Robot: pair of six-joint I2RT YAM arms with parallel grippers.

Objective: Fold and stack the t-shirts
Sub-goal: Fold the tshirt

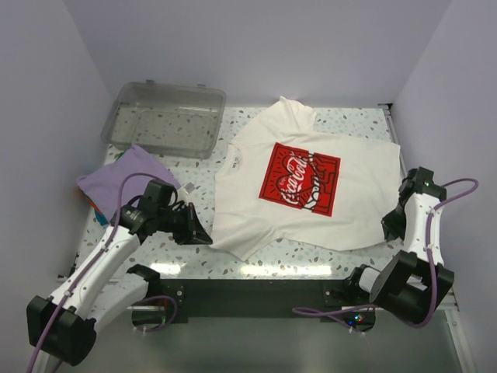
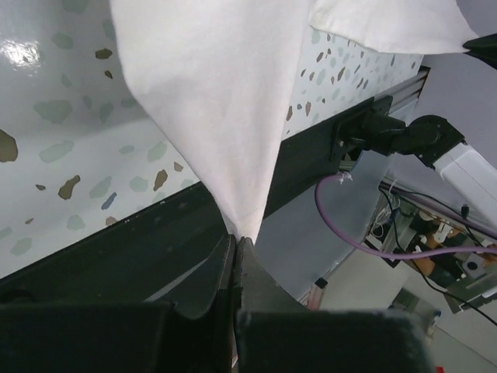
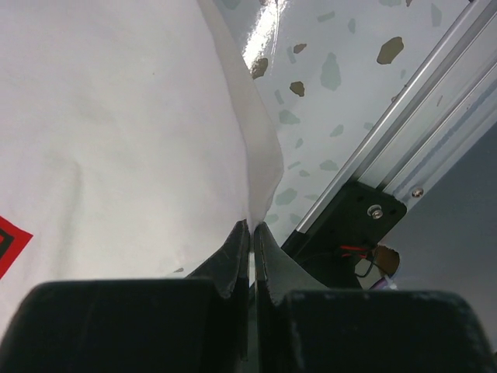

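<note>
On table (image 1: 351, 121): two t-shirts (image 1: 311, 155) (image 1: 128, 180), one bin (image 1: 155, 144)

The white shirt (image 1: 349, 194) and purple shirt (image 1: 128, 180) are seen as soft, matt cloth. The worktop (image 1: 353, 124) is finished smooth and glossy, stone-speckled. The bin (image 1: 167, 92) is moulded in clear plastic; the rail (image 3: 419, 128) is made of satin metal.

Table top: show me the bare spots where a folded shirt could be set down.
Bare: the patch between lavender shirt, clear bin and white shirt; the far-right corner behind it. Crowded: centre, and near-left under the left arm.
</note>
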